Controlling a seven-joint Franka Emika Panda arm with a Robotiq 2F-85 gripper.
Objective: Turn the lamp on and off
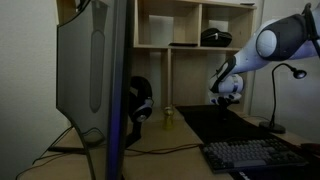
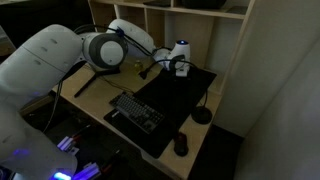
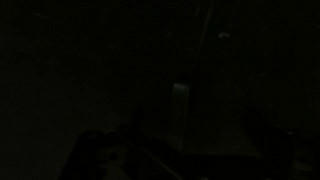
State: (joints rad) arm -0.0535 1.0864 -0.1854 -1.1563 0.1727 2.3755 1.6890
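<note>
The lamp [image 1: 275, 100] is a slim black stem with a curved top and a small head, standing at the desk's right end on a round base. Its head looks dark, and the room is dim. In an exterior view the lamp's curved top and head show too, with its round base [image 2: 202, 116] at the right edge of the black mat. My gripper [image 1: 228, 88] hangs over the mat, well to the left of the lamp and apart from it. In an exterior view the gripper [image 2: 180, 62] is a pale shape above the mat's far side. The wrist view is almost black, and how the jaws stand does not show.
A large monitor [image 1: 95, 80] fills the left foreground. Headphones [image 1: 140, 100] and a small can [image 1: 168, 117] stand by the shelf unit [image 1: 195, 30]. A keyboard [image 2: 135, 112] and a mouse [image 2: 180, 145] lie near the front of the desk, the keyboard on the black mat [image 2: 185, 90] and the mouse at its right edge.
</note>
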